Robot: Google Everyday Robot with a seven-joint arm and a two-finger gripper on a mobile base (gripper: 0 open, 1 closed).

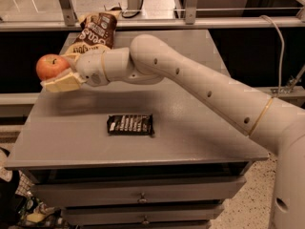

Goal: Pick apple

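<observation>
The apple (pixel 50 66) is round and red-orange with a small dark stem dimple. It sits between the cream fingers (pixel 64 83) of my gripper (pixel 58 71), which is shut on it. The gripper holds it in the air at the left edge of the grey cabinet top (pixel 190 128), clearly above the surface. My white arm reaches in from the lower right across the top to the gripper.
A dark flat snack packet (pixel 130 124) lies in the middle of the cabinet top. A brown chip bag (pixel 94 34) lies at the far left corner, just behind the gripper. Drawers run below the front edge. A rail and glass lie behind.
</observation>
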